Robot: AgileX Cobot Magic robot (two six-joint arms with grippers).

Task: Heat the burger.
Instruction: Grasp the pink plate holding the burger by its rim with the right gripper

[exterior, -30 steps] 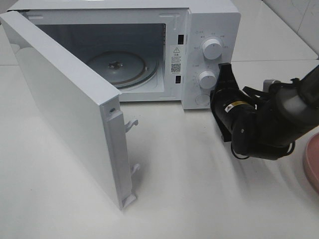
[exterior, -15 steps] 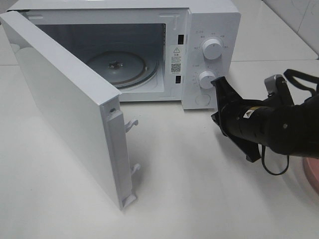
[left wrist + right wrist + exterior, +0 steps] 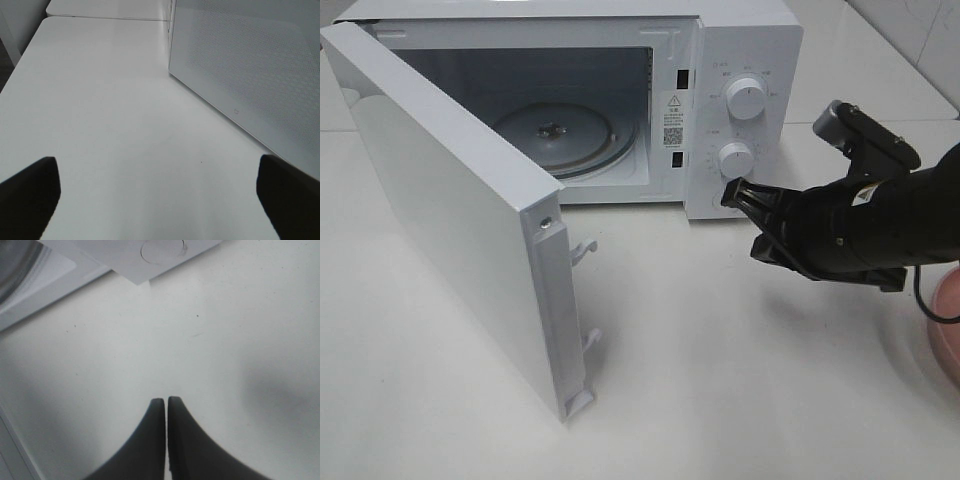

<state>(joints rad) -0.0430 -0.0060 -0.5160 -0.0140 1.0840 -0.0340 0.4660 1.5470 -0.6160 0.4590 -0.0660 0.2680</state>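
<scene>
Quickly, overhead view first: white microwave (image 3: 750, 40) at back of white table (image 3: 720, 400), its door (image 3: 450, 230) standing wide open, hinged on left, free edge with latch hooks (image 3: 583, 250) out toward front. Inside cavity, round glass turntable (image 3: 555, 135). Right of cavity, control panel (image 3: 770, 150) with upper dial (image 3: 747, 100) above lower dial (image 3: 736, 159).

Next, right gripper (image 3: 731, 192): black, low over table, roughly level, tips aimed at bottom of control panel just under lower dial; not touching panel. Grey camera (image 3: 865, 135) perched on top of that arm. From right wrist view, same right gripper (image 3: 166, 400) with both fingers pressed flat together, nothing pinched between, white tabletop under and ahead, round button (image 3: 162, 247) on panel's lower corner further ahead, apart from tips.

Then left gripper (image 3: 156, 167): outside overhead view. From left wrist view, two dark fingers (image 3: 30, 192) set far apart, spread wide, nothing held, over plain white tabletop; dotted window side of open door close by, upright.

Also pink dish (image 3: 948, 325): only a sliver at right edge of overhead view, on table near right arm, well apart from microwave.

As for burger: not visible in any of three views, so whereabouts impossible to tell.
</scene>
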